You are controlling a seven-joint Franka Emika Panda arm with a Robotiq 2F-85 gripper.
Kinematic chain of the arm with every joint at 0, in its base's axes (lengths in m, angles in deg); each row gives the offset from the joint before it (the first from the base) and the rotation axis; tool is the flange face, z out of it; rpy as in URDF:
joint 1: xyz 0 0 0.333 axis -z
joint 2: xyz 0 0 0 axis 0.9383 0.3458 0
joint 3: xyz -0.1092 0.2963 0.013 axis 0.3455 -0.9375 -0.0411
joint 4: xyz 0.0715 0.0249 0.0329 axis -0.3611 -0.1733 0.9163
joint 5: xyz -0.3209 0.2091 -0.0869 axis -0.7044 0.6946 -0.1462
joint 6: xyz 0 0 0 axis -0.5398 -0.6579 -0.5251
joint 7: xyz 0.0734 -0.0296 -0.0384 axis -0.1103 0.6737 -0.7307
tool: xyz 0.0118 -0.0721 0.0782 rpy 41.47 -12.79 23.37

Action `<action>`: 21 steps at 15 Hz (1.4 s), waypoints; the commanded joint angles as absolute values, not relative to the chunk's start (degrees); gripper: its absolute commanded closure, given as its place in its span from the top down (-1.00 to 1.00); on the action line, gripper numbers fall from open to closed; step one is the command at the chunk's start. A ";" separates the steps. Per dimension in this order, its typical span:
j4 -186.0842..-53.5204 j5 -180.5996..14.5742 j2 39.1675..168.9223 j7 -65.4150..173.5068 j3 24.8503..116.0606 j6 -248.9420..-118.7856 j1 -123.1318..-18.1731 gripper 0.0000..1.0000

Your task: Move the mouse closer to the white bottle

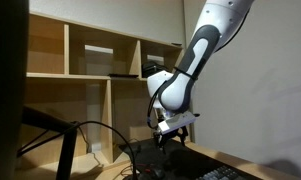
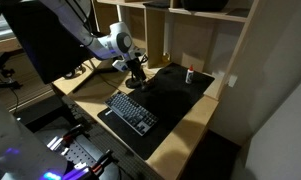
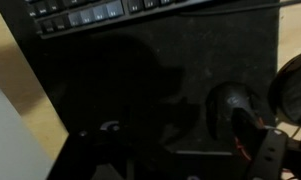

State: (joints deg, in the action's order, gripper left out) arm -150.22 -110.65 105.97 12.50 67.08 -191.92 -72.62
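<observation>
The black mouse lies on the black desk mat and shows dimly in the wrist view, close to my right-hand finger. My gripper hangs low over the mat with its dark fingers spread apart; it looks open and holds nothing. In both exterior views the gripper is down near the mat's far left part. The white bottle, tiny with a reddish top, stands upright at the mat's back edge, well to the right of the gripper. The mouse shows only faintly in the exterior views.
A black keyboard lies on the mat's front part and shows at the top of the wrist view. Wooden shelf compartments stand behind the desk. A dark monitor and cables are beside the arm.
</observation>
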 commanded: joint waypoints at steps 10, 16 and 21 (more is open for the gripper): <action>-140.78 -101.73 119.73 36.83 68.31 -212.75 -69.04 1.00; -140.06 -91.74 121.81 47.77 62.18 -211.71 -63.76 1.00; -139.07 -86.70 122.77 54.31 61.11 -209.03 -65.67 1.00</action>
